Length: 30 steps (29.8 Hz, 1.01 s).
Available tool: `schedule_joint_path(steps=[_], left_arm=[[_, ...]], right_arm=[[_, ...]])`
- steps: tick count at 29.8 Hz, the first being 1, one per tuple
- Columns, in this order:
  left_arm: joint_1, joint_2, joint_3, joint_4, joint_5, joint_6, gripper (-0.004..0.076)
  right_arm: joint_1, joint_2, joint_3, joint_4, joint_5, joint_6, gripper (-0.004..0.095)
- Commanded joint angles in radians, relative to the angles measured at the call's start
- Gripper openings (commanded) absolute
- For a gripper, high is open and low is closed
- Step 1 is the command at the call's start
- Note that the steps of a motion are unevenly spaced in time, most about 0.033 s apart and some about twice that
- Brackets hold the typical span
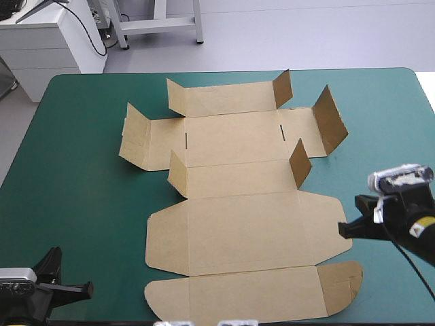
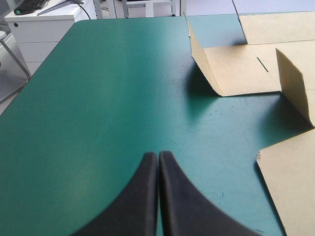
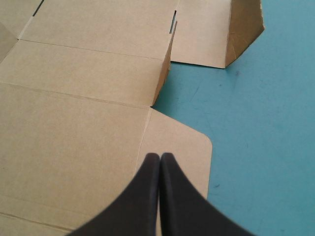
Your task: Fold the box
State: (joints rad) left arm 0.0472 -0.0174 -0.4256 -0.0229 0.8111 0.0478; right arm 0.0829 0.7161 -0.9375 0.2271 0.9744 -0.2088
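A single cut sheet of brown board, the box, lies opened out on the teal-green covered surface, running from the upper centre of the high view down to its bottom edge. The fold looks barely begun. Six small flaps stand part-raised along their creases, three toward the left of the frame and three toward the right. Every large panel is flat, no wall is raised or tucked, and the broad lid panels nearest the bottom edge are untouched. Two narrow slots show in the panel at the upper centre, both empty. Raising the walls and tucking them in appears to be all yet to do. Two arms attend. The left pincer, at the lower left of the frame, has its black fingers pressed together on nothing and sits well apart from the board over bare cover. The right pincer, at the lower right, is likewise closed and empty, poised at a rounded corner of the lid panel; it does not touch the board.
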Motion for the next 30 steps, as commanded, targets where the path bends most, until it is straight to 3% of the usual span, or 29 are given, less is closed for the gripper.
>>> schedule_joint_path(steps=[1, 12, 18, 20, 23, 27, 30], left_arm=[[-0.001, -0.008, -0.021, -0.009, -0.076, -0.003, -0.0008], [-0.001, -0.008, -0.021, -0.009, -0.076, -0.003, -0.0008], [-0.001, -0.008, -0.021, -0.009, -0.076, -0.003, -0.0008], [-0.001, -0.008, -0.021, -0.009, -0.076, -0.003, -0.0008], [-0.001, -0.008, -0.021, -0.009, -0.076, -0.003, -0.0008], [-0.001, -0.008, -0.021, -0.009, -0.076, -0.003, -0.0008], [-0.001, -0.008, -0.021, -0.009, -0.076, -0.003, -0.0008]], right_arm=[[0.002, 0.163, -0.123, 0.021, -0.042, -0.023, -0.0019], [0.002, 0.578, -0.384, 0.094, 0.034, -0.063, -0.0019], [0.002, 0.793, -0.555, 0.107, 0.176, -0.107, 0.0049], [0.002, 0.86, -0.618, 0.107, 0.213, -0.113, 0.0144], [0.002, 0.945, -0.708, 0.107, 0.271, -0.113, 0.0364], [0.002, 1.005, -0.779, 0.107, 0.271, -0.098, 0.0661], [0.002, 1.045, -0.797, 0.1, 0.27, -0.098, 0.0806]])
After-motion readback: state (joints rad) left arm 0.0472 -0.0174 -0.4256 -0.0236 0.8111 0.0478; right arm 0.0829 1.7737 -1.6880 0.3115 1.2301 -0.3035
